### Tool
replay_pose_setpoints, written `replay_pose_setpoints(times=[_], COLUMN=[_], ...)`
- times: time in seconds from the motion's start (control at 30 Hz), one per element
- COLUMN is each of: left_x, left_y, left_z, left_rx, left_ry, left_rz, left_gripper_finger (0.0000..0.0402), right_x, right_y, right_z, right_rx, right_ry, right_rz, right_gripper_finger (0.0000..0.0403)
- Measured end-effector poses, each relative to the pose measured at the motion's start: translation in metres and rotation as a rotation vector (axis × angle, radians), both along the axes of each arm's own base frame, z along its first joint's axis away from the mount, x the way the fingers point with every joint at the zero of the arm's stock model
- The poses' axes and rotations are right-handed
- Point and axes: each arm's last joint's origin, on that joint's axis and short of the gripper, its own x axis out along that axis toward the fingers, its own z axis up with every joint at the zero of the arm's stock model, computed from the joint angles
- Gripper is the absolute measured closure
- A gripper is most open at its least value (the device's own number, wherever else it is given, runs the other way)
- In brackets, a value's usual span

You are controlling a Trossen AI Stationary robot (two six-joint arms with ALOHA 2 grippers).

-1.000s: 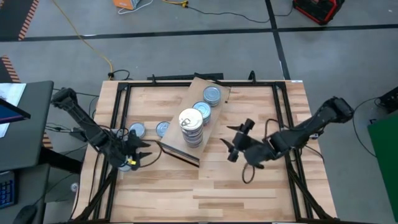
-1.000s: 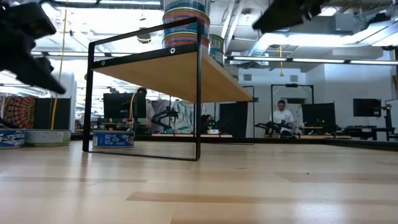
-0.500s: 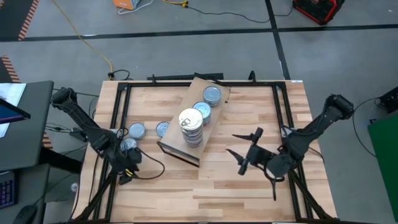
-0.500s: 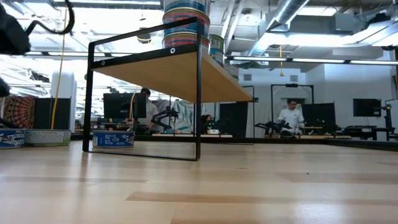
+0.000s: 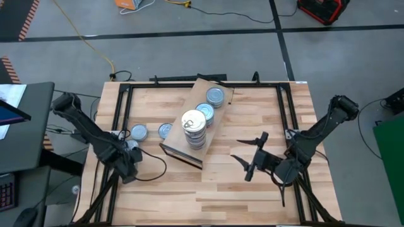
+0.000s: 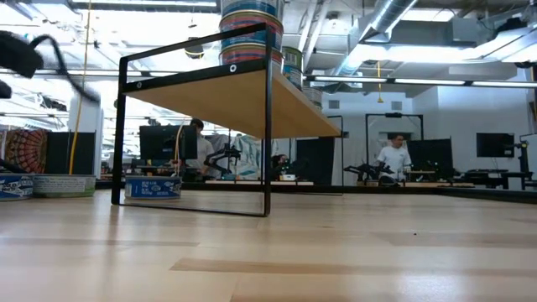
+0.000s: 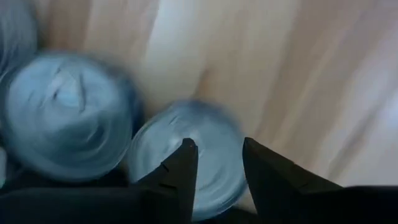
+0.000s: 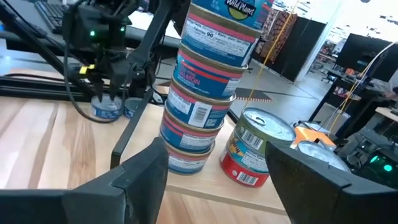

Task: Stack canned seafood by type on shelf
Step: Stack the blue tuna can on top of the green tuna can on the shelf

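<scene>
Left gripper [image 5: 128, 165] sits low over the table's left side, right above a blue-grey can [image 7: 186, 155] lying on the tabletop, with another blue-grey can [image 7: 65, 115] just beside it. In the left wrist view its two dark fingers [image 7: 180, 171] stand a narrow gap apart over that can's top; can't tell if they grip it or only hover, so hold is unclear. Two more loose cans, one [image 5: 138, 132] and another [image 5: 165, 130], sit on the table [image 5: 252, 195] between the left arm and the shelf. Shelf [image 5: 218, 132] stands angled near table centre, raised on a black frame [image 6: 268, 126]. On it: a tall stack of cans [image 5: 194, 129] with a pale pull-tab lid on top, plus two stacked cans [image 5: 215, 96] and at least one more can [image 5: 204, 111] behind the stack. Right gripper [image 5: 251, 157] hangs over the table right of the shelf, fingers spread wide, nothing between them, pointing toward the stack. A person [image 6: 392, 158] stands in the room far behind.
</scene>
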Motion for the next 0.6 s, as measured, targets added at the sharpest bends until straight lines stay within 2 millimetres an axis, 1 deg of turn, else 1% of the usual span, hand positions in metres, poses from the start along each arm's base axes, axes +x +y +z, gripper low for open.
replay_pose_setpoints(times=[0.2,0.27,0.37,0.43,0.53,0.6], left_x=[0.004,0.008,0.016,0.026,0.051,0.062], left_y=[-0.007,-0.011,-0.017,-0.023,-0.038,-0.046], left_z=[-0.021,-0.027,-0.034,-0.039,-0.045,-0.044], left_rx=[0.053,0.066,0.092,0.101,0.099,0.108], left_ry=[0.159,0.165,0.124,0.019,-0.251,-0.391], left_rz=[-0.015,-0.026,-0.061,-0.104,-0.142,-0.206], left_gripper_finger=[0.0286,0.0286,0.0286,0.0286,0.0286,0.0286], right_x=[-0.004,-0.006,-0.006,-0.006,-0.006,-0.006], right_y=[0.006,0.008,0.009,0.009,0.009,0.008], right_z=[0.0,0.0,0.001,0.001,0.001,0.001], right_rx=[0.017,0.021,0.027,0.028,0.029,0.028], right_ry=[-0.008,-0.011,-0.017,-0.019,-0.019,-0.019], right_rz=[0.024,0.034,0.039,0.038,0.037,0.037], right_gripper_finger=[0.0101,0.0101,0.0101,0.0101,0.0101,0.0101])
